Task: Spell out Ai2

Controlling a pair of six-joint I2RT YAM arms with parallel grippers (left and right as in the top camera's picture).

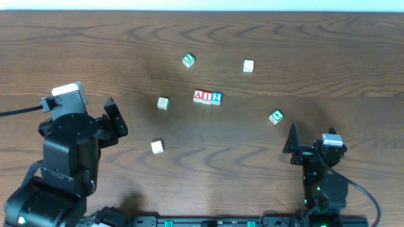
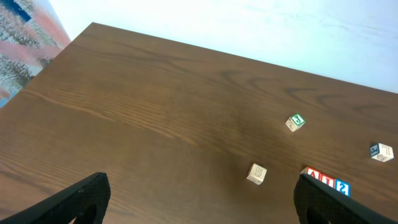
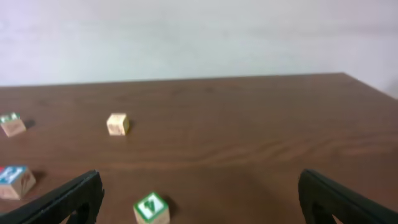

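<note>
Eight small blocks lay on the wooden table (image 1: 328, 44). Taking 12 o'clock as the far edge in the overhead view, three of them stood touching in a straight row near the middle: the red A block (image 1: 199, 96), the red I block (image 1: 207, 97) and the blue 2 block (image 1: 216, 97), reading left to right. Five more lay loose around that row. The far green block (image 1: 189, 60) was at 11 o'clock, the far pale block (image 1: 248, 65) at 2 o'clock and the middle pale block (image 1: 163, 103) at 9 o'clock. The near green block (image 1: 276, 116) lay between 3 and 4 o'clock, and the near pale block (image 1: 157, 147) between 7 and 8 o'clock. None touched another. There were two arms. The left arm stood at about 8 o'clock from the row, its left gripper (image 1: 115, 120) aimed toward about 12 o'clock, fingers spread wide and holding nothing. The right arm stood at about 4 o'clock, its right gripper (image 1: 292, 146) aimed toward 12 o'clock, fingers likewise wide apart and empty. Both were well apart from the row. The table's far edge met a white wall (image 1: 202, 5), and all the blocks lay well inside it. Wide bare wood lay to the left of the blocks, to their right, and between the row and the near edge.
</note>
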